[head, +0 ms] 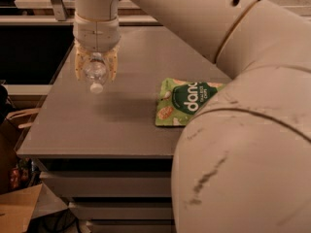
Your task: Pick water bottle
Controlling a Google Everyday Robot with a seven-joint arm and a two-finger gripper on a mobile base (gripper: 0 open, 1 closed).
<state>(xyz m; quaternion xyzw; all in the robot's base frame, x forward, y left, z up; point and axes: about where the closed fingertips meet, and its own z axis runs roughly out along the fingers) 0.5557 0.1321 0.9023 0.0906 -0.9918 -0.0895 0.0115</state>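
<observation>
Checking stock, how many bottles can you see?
1. The bottle is gripped in the claw, over the table's left part, cap toward the camera; others may hide behind the arm.

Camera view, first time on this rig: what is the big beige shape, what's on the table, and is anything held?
The big beige shape is the robot's own arm, filling the right side because the camera sits close to it; where the camera is mounted isn't shown. The arm reaches over a grey table. At its end, upper left, the gripper is shut on the water bottle, white cap pointing toward the camera. A green chip bag lies flat on the table, apart from the bottle.
</observation>
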